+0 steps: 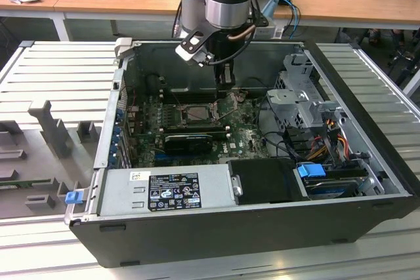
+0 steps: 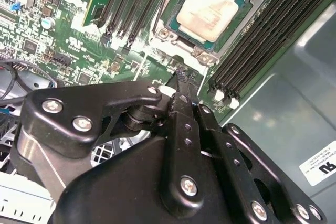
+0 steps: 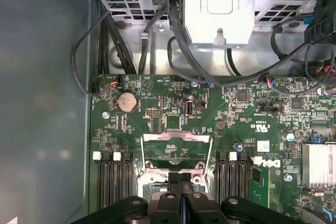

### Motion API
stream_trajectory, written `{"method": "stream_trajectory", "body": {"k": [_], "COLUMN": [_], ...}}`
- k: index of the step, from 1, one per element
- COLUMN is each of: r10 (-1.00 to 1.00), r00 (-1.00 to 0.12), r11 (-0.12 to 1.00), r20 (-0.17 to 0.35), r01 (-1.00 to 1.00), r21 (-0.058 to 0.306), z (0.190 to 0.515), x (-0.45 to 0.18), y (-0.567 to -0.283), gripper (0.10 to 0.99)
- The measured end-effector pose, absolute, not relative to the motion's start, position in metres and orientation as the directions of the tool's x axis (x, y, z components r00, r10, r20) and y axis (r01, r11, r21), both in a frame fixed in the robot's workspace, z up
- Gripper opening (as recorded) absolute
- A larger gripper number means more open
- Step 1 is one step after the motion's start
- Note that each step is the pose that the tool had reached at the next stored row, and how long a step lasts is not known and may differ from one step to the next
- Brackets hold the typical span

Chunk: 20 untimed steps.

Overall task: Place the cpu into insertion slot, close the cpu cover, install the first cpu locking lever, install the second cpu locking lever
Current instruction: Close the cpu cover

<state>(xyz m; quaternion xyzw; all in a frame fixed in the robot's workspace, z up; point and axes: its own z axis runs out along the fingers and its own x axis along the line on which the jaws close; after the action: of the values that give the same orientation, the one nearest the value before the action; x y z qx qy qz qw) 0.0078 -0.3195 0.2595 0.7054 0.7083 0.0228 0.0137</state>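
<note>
Lying flat and face up in the insertion slot (image 2: 164,34), the cpu (image 2: 210,11) is showing a pale silver-beige metal face with a thin green border around it. It is reading as square, so no long axis is standing out. Its edges are running in line with the black memory slots (image 2: 257,35) that are flanking the socket on both sides.

The cpu cover (image 3: 177,138), a thin silvery frame with a square cut-out, is lying swung open off the socket, and green board is showing through its opening in the first wrist view. The gripper (image 2: 181,74) is hanging just beside one edge of the socket, near the cover, with its jaws drawn together and nothing visible between them.

In the exterior view the arm is reaching down into the open computer case (image 1: 262,227), which is sitting on the slatted grey bench (image 1: 59,70). A black graphics card (image 1: 190,141) is lying just beside the socket. A silvery power supply (image 1: 170,191) is sitting along the case's near wall. On the exterior view's right, a metal drive cage (image 1: 298,93) and looping black cables (image 3: 176,30) are crowding the board.
</note>
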Motion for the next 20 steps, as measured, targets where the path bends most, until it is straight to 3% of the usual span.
{"method": "stream_trajectory", "body": {"k": [20], "r10": [1.0], "r00": [-0.005], "r11": [0.004], "r20": [0.013], "r01": [0.999], "r21": [0.051], "z": [0.26], "x": [0.025], "y": [-0.319], "gripper": [0.106]}}
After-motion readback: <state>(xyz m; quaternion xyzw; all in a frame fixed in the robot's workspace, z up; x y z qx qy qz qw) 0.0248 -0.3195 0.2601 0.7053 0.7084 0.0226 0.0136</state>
